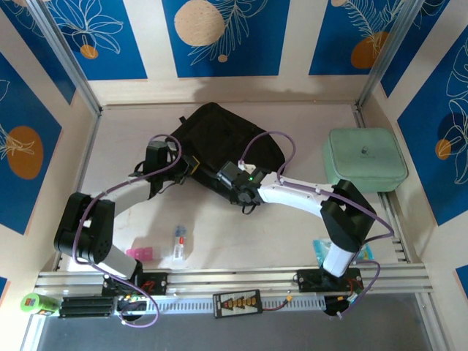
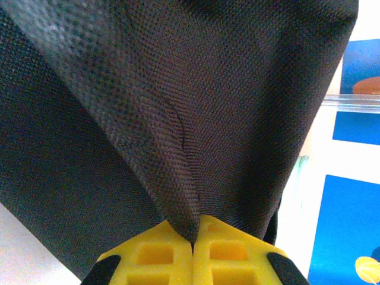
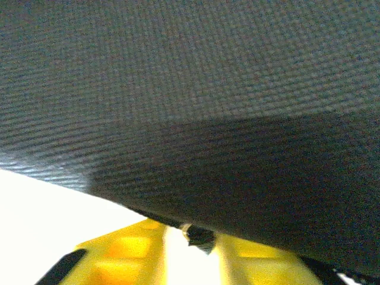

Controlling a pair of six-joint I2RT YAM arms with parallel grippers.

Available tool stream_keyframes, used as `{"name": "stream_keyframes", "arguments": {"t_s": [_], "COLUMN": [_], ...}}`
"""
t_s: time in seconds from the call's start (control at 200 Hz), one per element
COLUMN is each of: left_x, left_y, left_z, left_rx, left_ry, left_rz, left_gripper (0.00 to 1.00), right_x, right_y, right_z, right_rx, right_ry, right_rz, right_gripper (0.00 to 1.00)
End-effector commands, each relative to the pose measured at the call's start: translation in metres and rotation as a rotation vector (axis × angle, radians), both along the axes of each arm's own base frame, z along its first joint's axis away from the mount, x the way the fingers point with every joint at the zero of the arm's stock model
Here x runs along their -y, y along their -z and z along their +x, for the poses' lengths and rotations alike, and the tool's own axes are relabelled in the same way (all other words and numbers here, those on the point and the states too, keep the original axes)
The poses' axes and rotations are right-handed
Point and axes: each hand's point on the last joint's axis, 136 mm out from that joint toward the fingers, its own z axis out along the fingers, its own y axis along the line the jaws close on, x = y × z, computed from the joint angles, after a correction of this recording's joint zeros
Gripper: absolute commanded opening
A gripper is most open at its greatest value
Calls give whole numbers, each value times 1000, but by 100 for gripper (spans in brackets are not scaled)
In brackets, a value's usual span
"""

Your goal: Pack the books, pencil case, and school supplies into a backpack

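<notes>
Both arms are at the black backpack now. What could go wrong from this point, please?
1. The left fingers are shut on only a thin fold of the backpack. If the arm pulls, the fabric may slip out.
2. The right fingers stand apart around a small dark tab at the backpack's edge. When they close, they may catch loose fabric and miss the tab.

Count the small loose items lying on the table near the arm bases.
3: a pink item near the left arm's base, a small white tube beside it, and a teal item partly behind the right arm. Others may be hidden under the arms or backpack.
</notes>
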Motion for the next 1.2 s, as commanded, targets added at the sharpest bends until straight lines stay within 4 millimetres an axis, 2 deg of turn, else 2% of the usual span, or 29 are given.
{"name": "stream_keyframes", "arguments": {"t_s": [0.0,0.145,0.47,0.59,0.745,0.865,0.96,1.035,1.115,1.195], "left_x": [6,3,-8,-7,-6,-8,-23,-49,-80,-100], "left_y": [-19,-17,-4,2,5,9,15,19,23,23], "left_z": [8,10,18,20,29,43,50,49,41,28], "left_rx": [57,58,39,29,33,33,17,1,-16,-34], "left_ry": [32,24,-3,1,23,56,33,-44,-111,-148], "left_rz": [-34,-14,23,28,56,109,141,191,240,254], "left_gripper": [0,0,0,0,0,0,18,36,43,50], "right_x": [10,28,96,97,71,34,0,-25,-48,-70], "right_y": [-6,-5,-1,-1,-3,-11,-21,-29,-35,-38], "right_z": [8,0,-31,-29,-19,-12,-10,-8,-4,-1], "right_rx": [34,30,29,28,29,41,49,51,48,51], "right_ry": [34,52,142,104,-40,-205,-341,-423,-475,-519], "right_rz": [-46,-88,-197,-179,-85,49,170,246,303,346], "right_gripper": [15,5,5,1,0,0,0,0,0,0]}}
